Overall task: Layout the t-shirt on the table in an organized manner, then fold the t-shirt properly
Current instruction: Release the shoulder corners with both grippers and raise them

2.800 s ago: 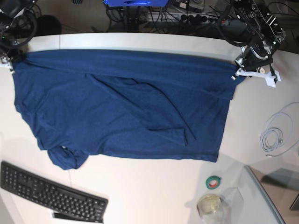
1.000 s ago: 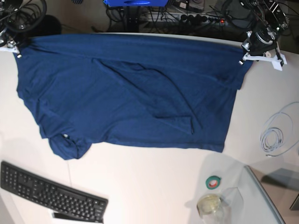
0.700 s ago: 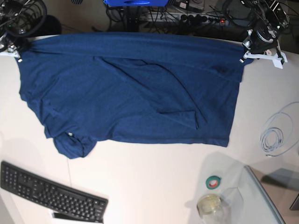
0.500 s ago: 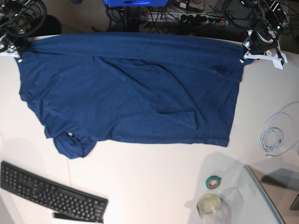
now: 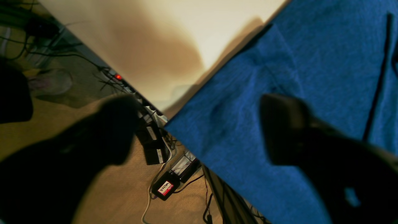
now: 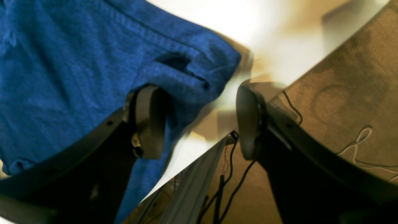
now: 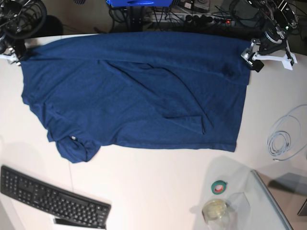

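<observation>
— Where's our t-shirt?
— Spread on the table, far edge hanging over.
— Grippers?
— Left gripper and right gripper both gape — we hold nothing.

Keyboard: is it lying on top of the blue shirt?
No, the keyboard sits on the bare table, apart from the t-shirt.
</observation>
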### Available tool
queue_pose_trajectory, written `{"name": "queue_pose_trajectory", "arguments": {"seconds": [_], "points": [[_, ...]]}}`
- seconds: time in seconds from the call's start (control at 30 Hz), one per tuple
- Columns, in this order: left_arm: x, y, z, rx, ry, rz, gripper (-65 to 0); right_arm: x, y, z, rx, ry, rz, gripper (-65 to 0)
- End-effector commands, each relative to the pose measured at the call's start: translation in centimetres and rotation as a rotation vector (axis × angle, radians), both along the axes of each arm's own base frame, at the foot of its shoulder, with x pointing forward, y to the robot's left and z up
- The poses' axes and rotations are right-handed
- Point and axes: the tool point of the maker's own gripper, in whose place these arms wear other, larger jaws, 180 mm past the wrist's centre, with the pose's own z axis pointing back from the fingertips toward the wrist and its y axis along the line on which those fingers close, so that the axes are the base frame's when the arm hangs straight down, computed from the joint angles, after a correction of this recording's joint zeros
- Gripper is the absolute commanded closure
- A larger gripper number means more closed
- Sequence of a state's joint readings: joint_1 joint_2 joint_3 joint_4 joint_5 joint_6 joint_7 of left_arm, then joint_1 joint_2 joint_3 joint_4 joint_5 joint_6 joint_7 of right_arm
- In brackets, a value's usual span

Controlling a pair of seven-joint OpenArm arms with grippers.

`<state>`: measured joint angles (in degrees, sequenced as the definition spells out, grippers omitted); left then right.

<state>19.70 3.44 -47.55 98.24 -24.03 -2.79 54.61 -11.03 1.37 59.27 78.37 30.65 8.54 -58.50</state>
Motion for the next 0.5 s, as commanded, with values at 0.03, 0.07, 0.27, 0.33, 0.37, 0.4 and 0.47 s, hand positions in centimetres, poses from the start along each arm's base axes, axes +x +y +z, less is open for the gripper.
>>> {"name": "queue_pose_trajectory", "arguments": {"seconds": [0.03,0.07,0.27,0.33,0.37,0.4,0.47], "points": [[0.7,0.9,1.3,0.038,-0.036,-0.001,-65.0,-0.5,-1.9,0.8,-0.033,-0.007,-0.044,-34.1],[0.8,0.9,1.4,0.040,-0.038,-0.001,-65.0,-0.7,-2.0,0.9,-0.035,-0.006,-0.049,-34.1],[2.0,1.0,2.7,0.062,-0.077,-0.010,-60.9,-0.8,-1.3,0.6,-0.018,0.011,-0.023,-34.1],[2.5,1.2,3.6,0.081,-0.097,-0.018,-60.1,-0.6,-1.6,0.9,-0.033,0.005,-0.024,-34.1],[2.7,1.2,4.0,0.090,-0.106,-0.020,-60.1,-0.4,-1.8,1.3,-0.045,-0.004,-0.021,-34.1],[2.7,1.5,4.4,0.101,-0.114,-0.016,-60.1,-0.3,-1.9,1.7,-0.059,-0.011,-0.017,-34.1],[2.3,2.4,5.1,0.121,-0.123,0.011,-60.1,-0.5,-2.3,2.4,-0.084,-0.017,-0.011,-34.1]]}}
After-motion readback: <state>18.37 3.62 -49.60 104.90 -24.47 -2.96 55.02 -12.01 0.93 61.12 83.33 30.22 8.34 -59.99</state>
